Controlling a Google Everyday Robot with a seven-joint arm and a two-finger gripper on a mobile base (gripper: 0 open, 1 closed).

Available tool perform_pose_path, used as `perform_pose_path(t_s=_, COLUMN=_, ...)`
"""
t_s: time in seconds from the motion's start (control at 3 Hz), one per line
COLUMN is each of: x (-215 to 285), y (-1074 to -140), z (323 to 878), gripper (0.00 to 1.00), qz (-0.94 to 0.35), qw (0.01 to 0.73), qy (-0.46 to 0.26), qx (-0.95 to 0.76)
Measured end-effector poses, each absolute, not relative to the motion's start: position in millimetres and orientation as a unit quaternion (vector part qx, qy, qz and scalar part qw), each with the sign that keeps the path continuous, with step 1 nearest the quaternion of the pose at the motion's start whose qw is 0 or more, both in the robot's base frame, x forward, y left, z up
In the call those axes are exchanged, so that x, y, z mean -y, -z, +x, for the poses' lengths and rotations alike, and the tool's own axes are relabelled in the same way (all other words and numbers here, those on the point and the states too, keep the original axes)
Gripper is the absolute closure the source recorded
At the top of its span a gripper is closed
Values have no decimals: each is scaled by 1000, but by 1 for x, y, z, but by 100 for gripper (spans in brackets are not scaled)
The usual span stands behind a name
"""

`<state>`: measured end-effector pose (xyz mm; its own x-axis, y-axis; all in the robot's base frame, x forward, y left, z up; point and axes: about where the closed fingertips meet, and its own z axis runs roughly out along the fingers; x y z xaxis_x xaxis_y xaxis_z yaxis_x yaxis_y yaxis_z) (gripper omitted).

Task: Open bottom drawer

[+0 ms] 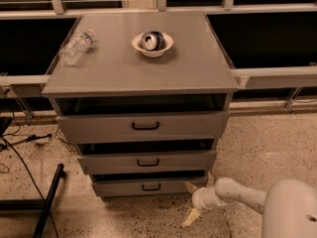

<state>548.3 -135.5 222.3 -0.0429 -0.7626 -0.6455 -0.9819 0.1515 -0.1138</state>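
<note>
The bottom drawer (124, 187) is the lowest, narrowest grey front of the three-drawer cabinet, with a small black loop handle (151, 187). It stands slightly pulled out. My gripper (190, 202) sits low at the drawer's right end, just off its front corner, near the floor. Its two pale fingers (190, 216) are spread apart with nothing between them. The white arm (247, 198) reaches in from the lower right.
The middle drawer (146, 161) and top drawer (143, 126) stand slightly out above. On the cabinet top (148, 68) lie a plastic bottle (76, 46) and a bowl holding a can (152, 42). A black stand leg (47, 202) and cables (20, 138) lie on the floor at left.
</note>
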Motion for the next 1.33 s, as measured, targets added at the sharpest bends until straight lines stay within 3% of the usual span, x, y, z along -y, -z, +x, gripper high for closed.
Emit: perform_pose_path(t_s=1.33, x=111, y=-205, z=582, gripper=0, qz=-647, qw=302, qy=-185, qx=-675)
